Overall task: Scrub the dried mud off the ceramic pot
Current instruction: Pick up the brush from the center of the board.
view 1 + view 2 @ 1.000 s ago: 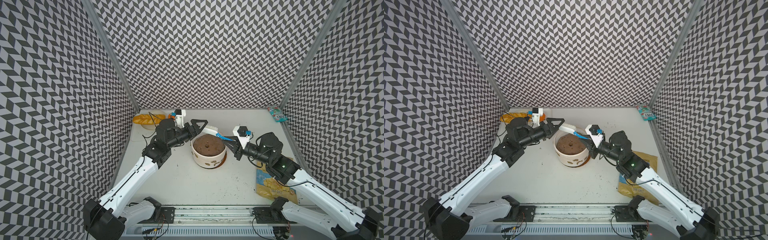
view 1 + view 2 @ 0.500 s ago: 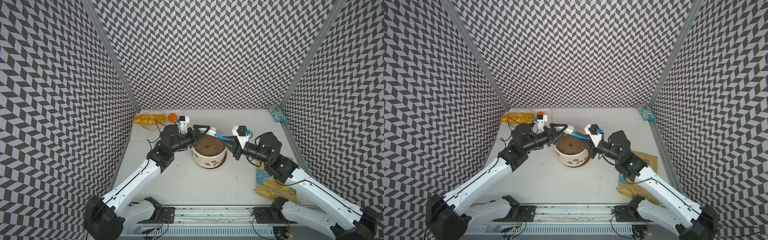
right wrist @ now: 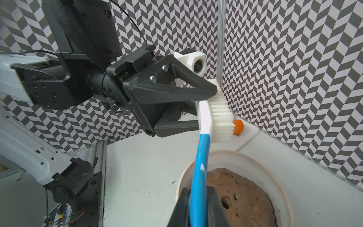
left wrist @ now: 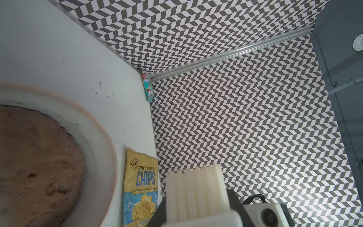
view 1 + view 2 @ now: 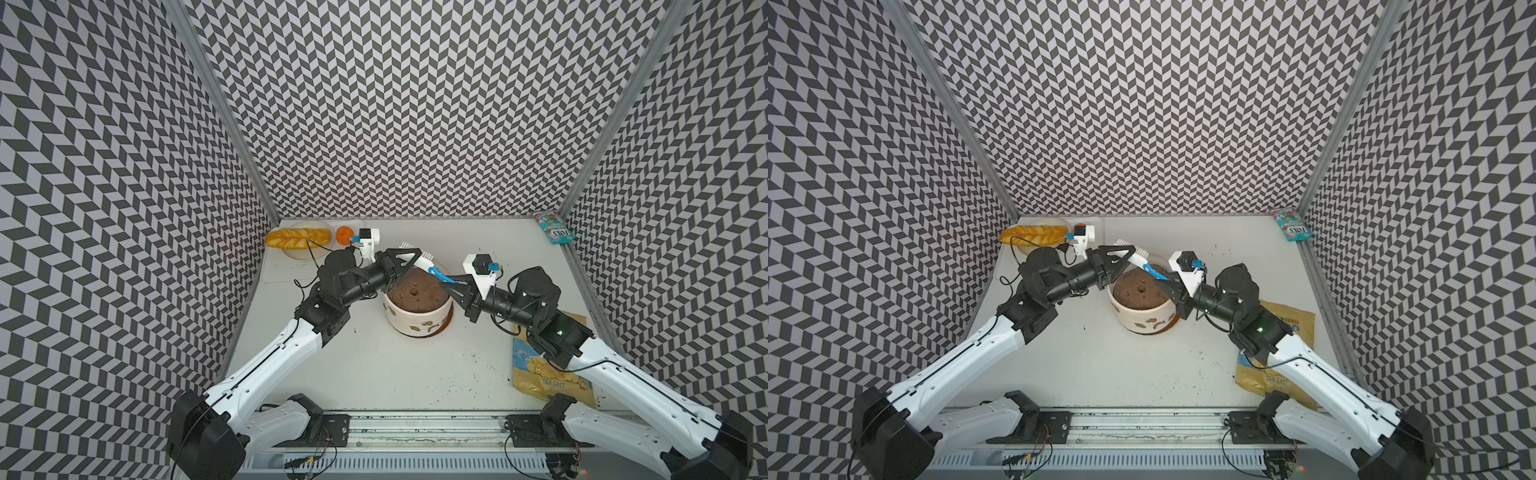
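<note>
Overhead, in a top view, we see the ceramic pot [image 5: 403,318] standing midway on the bench [image 5: 374,374], its cream wall blotched with dried mud [image 5: 428,324], left jaws and right jaws meeting above its far rim. From the right wrist, the right jaws clamp the brush [image 3: 202,157] by its handle, while the left jaws straddle its bristled head; whether they grip it, we cannot tell.

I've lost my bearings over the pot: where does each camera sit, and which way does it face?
Top views: overhead at the robot's side, facing down toward the back wall; left arm and right arm show almost whole, cream ribbed ceramic pot between.
Left wrist: over the pot, facing the yellow-and-blue chips bag; left hand flanks the bristles of the white-and-blue plastic brush.
Right wrist: on the right arm, facing the left arm; right hand pinches the brush handle.
Shared: both wrist views show the pot's rim and the bristles.
</note>
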Controlling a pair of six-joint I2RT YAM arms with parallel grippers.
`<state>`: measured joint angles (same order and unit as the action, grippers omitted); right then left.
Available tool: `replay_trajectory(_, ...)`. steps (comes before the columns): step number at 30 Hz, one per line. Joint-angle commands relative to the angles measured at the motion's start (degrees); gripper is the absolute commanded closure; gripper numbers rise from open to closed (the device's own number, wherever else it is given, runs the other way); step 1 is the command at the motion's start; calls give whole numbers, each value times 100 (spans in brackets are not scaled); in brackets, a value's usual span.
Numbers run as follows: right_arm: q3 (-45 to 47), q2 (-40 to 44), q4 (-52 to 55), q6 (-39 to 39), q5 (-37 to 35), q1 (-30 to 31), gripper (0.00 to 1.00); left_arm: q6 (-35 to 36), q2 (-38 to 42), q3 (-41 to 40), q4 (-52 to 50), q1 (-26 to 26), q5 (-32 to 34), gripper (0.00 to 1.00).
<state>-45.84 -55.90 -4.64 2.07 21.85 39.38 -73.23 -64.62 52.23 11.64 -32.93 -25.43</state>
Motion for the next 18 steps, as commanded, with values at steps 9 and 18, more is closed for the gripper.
replay_trajectory(9, 342, 326, -1283, -271, 145, 61, 69, -463, 18, -282, 543, -12, -89, 71)
replay_trajectory(18, 658, 492, -1453, -461, -64, -19, 57, -766, 110, -355, 921, 23, -157, 71)
